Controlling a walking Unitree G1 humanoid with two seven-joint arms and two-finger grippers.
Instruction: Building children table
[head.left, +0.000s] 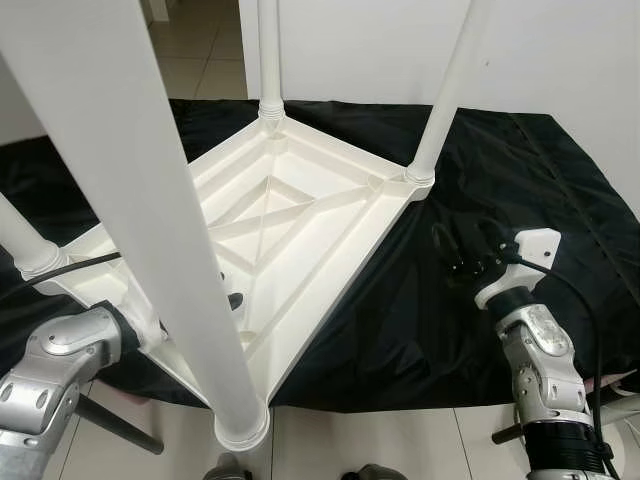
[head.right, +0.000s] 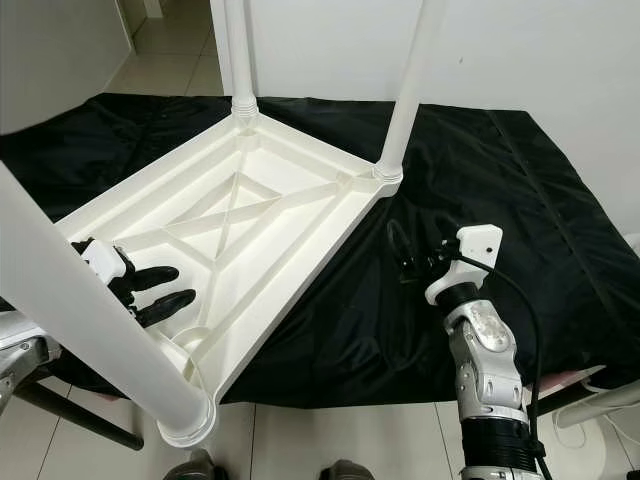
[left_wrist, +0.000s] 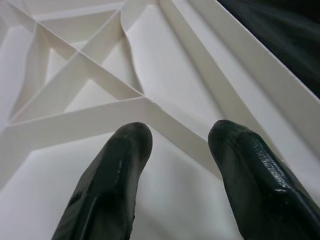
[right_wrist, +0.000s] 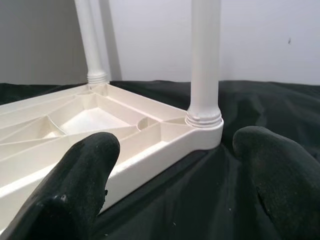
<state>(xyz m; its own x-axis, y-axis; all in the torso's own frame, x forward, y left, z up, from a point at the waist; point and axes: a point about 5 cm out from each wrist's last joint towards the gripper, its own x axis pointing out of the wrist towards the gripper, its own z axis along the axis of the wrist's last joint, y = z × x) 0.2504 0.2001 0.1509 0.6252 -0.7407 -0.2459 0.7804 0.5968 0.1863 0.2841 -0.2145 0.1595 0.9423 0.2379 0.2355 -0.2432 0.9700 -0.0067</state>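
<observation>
A white plastic children's table (head.left: 300, 210) lies upside down on a black cloth (head.left: 500, 160), its ribbed underside facing up. Its white legs stand up from the corners: a near one (head.left: 150, 200), a far one (head.left: 269, 60), a right one (head.left: 450, 90) and a left one (head.left: 20, 240). My left gripper (head.right: 160, 290) hovers open just above the ribbed underside (left_wrist: 90, 80), close to the near leg, holding nothing. My right gripper (head.right: 405, 255) is open over the cloth, a little to the right of the corner with the right leg (right_wrist: 204, 65), its fingers (right_wrist: 90, 170) apart from the table's rim.
The cloth covers a table top up to a white wall (head.left: 560, 50) at the back. Tiled floor (head.left: 360, 440) lies along the cloth's near edge, where my feet (head.left: 225, 468) stand. A dark bar (head.right: 70, 415) slants across the floor at the near left.
</observation>
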